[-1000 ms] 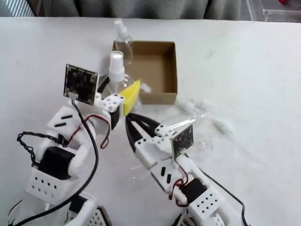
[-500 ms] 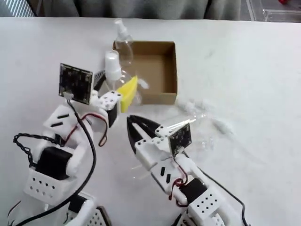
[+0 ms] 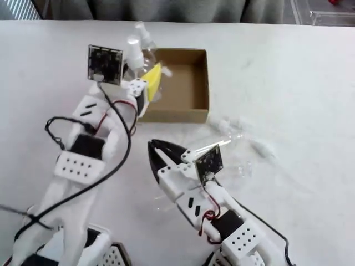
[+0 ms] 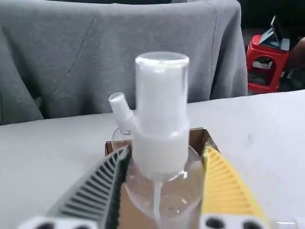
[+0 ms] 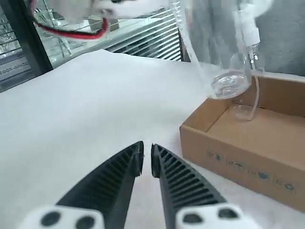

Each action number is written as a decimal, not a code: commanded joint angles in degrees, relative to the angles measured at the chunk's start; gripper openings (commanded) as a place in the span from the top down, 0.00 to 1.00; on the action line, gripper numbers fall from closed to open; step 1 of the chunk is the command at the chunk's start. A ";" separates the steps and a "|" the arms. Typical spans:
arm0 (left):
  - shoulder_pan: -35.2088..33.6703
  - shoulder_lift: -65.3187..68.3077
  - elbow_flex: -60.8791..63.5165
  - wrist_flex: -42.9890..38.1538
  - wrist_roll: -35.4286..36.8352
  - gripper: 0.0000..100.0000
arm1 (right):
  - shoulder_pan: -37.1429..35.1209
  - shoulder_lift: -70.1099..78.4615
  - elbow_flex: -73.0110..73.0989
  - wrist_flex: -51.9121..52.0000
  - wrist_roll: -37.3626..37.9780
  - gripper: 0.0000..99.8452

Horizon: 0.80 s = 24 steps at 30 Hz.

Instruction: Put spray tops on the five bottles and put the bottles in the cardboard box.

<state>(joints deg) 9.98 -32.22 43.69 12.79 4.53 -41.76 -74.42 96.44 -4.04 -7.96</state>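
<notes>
My left gripper point(image 3: 143, 72) point(image 4: 164, 157), one finger yellow and one dark, is shut on a clear bottle point(image 4: 159, 191) with a white spray top point(image 3: 133, 47) point(image 4: 161, 100). It holds the bottle upright above the near left part of the cardboard box point(image 3: 186, 83); the right wrist view has that bottle point(image 5: 224, 71) hanging over the box point(image 5: 238, 143). A second capped bottle point(image 3: 142, 32) point(image 4: 120, 107) point(image 5: 248, 28) stands at the box's far left corner. My right gripper point(image 3: 151, 152) point(image 5: 147, 160) lies low over the table in front of the box, shut and empty.
Clear loose bottles and spray parts point(image 3: 236, 130) lie scattered on the white table point(image 3: 299, 83) right of the box, with a thin tube point(image 3: 213, 146) beside the right arm. A grey cloth-covered chair point(image 4: 119, 52) stands behind the table.
The left arm has carried the capped bottle up and away from the near side, to above the box's left part. The right arm has barely moved.
</notes>
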 commanded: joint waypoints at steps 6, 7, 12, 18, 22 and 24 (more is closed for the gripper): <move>-1.98 13.23 -1.58 -15.30 0.26 0.92 | -0.40 -0.57 0.70 0.31 0.62 0.98; -2.07 15.08 -1.67 -16.97 0.26 0.92 | -0.40 -0.57 0.70 0.31 0.62 0.98; -3.12 24.31 -6.42 -19.52 0.26 0.92 | -0.48 -0.57 0.70 0.31 0.62 0.98; -6.46 33.27 -14.42 -19.52 0.26 0.92 | -0.48 -0.57 0.70 0.31 0.62 0.98; -6.64 37.41 -17.23 -19.52 0.26 0.92 | -0.48 -0.57 0.70 0.31 0.62 0.98; -6.46 38.90 -18.20 -19.52 0.26 0.92 | -0.48 -0.57 0.70 0.31 0.62 0.98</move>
<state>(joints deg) 3.91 6.29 30.24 -5.05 4.53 -41.76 -74.42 96.44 -3.96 -7.96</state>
